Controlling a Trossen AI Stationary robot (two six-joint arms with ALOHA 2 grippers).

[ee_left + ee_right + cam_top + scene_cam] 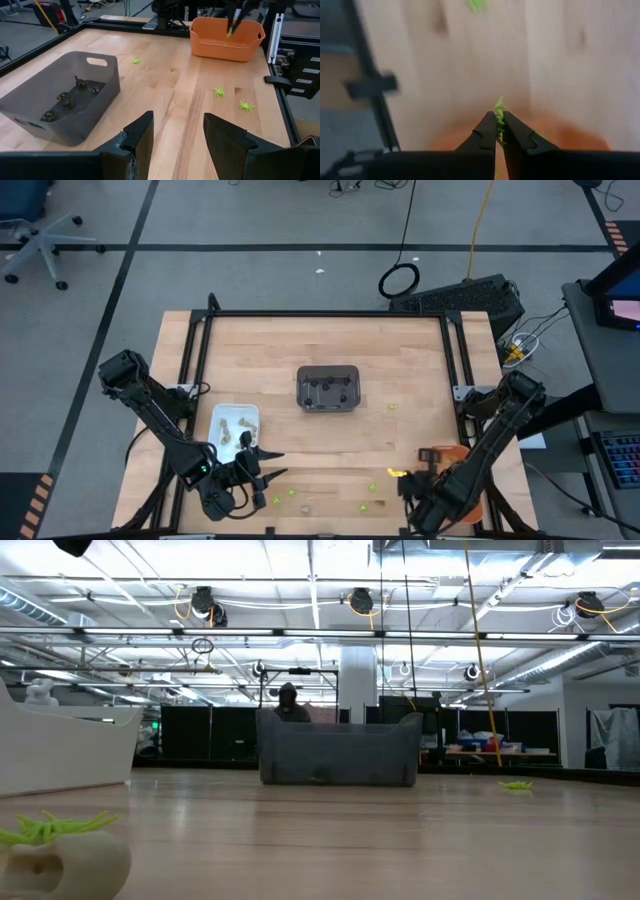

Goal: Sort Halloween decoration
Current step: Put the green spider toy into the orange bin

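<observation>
A lime-green trinket [499,107] sits pinched in my right pincer [500,125], over the orange tray [470,455] near the table's [400,360] right edge.

More green trinkets [372,488] lie scattered along the table's near edge, dark ones sit in the grey tray [328,388] mid-table, pale ones in the white tray [235,428]. My left pincer [268,463] waits spread and empty just beside the white tray.
</observation>
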